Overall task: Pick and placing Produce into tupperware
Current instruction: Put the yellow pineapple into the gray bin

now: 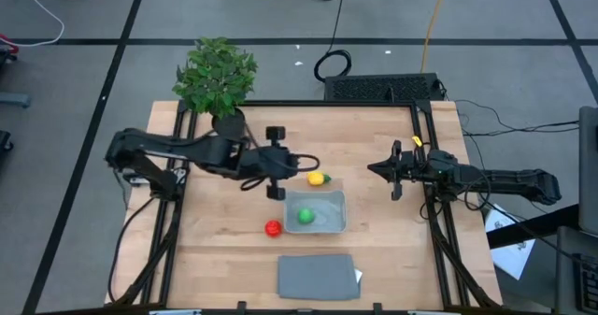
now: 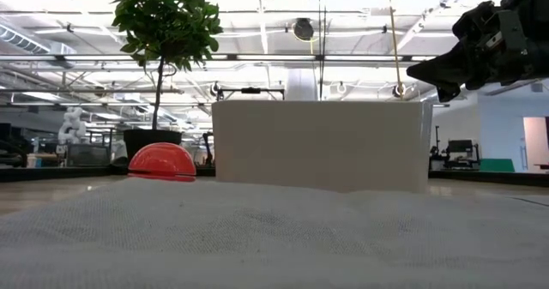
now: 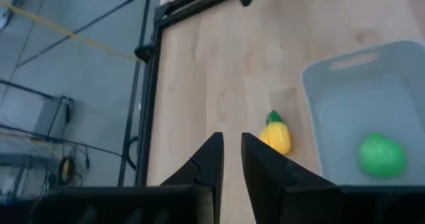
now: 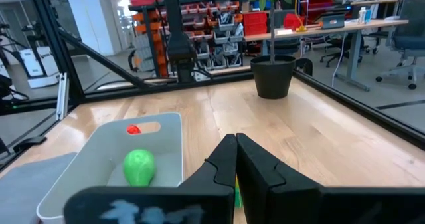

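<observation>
The opaque bluish tupperware [image 1: 327, 203] stands on the wooden table with the green ball [image 1: 306, 216] lying inside it. The yellow fruit with a green tip [image 1: 318, 178] rests on the table just beyond the tub's far rim. The red ball [image 1: 272, 228] sits on the table by the tub's left wall. My left gripper [image 1: 290, 163] hovers left of the yellow fruit [image 3: 275, 136]; its fingers [image 3: 216, 151] are shut to a narrow slit and hold nothing. My right gripper [image 1: 374, 169] waits shut above the table's right side, pointing toward the tub [image 4: 169, 127].
A flat grey cloth [image 1: 318, 276] lies near the table's near edge, in front of the tub. A leafy potted plant [image 1: 217, 77] stands at the far left corner behind my left arm. Black frame rails run along the table's left and right sides.
</observation>
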Motion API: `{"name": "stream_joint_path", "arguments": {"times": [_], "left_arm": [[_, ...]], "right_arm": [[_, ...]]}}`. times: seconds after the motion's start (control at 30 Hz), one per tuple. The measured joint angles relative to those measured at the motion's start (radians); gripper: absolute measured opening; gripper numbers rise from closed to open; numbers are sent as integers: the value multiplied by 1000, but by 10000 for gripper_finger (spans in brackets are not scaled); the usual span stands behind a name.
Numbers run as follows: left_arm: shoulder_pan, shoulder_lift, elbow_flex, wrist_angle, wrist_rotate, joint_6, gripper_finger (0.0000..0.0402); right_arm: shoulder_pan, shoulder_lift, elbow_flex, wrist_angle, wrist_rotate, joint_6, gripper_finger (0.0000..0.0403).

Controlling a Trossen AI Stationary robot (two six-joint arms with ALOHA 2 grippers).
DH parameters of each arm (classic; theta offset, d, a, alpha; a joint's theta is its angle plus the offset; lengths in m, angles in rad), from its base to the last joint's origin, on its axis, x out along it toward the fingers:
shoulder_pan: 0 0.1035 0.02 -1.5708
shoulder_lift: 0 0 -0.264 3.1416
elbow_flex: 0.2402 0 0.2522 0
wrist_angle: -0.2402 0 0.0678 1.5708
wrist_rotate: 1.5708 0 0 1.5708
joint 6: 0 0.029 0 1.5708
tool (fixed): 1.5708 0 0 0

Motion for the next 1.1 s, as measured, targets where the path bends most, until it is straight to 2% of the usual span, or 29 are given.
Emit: {"name": "stream_joint_path", "arguments": {"times": [0.2, 0.4, 0.6, 0.83, 0.93, 1.1], "left_arm": [[-24, -83, -1, -31, 8, 45, 58], [19, -185, 0, -50, 30, 59, 58], [107, -279, 0, -68, 243, 146, 55], [220, -354, 0, -59, 497, 130, 5], [243, -355, 0, -32, 534, 127, 9], [287, -369, -1, -53, 515, 107, 4]], "right_arm": [[0, 0, 0, 1, 0, 0, 0], [0, 0, 0, 1, 0, 0, 0], [0, 0, 0, 1, 0, 0, 0], [0, 0, 0, 0, 0, 0, 0], [0, 0, 0, 1, 0, 0, 0], [0, 0, 0, 1, 0, 0, 0]]}}
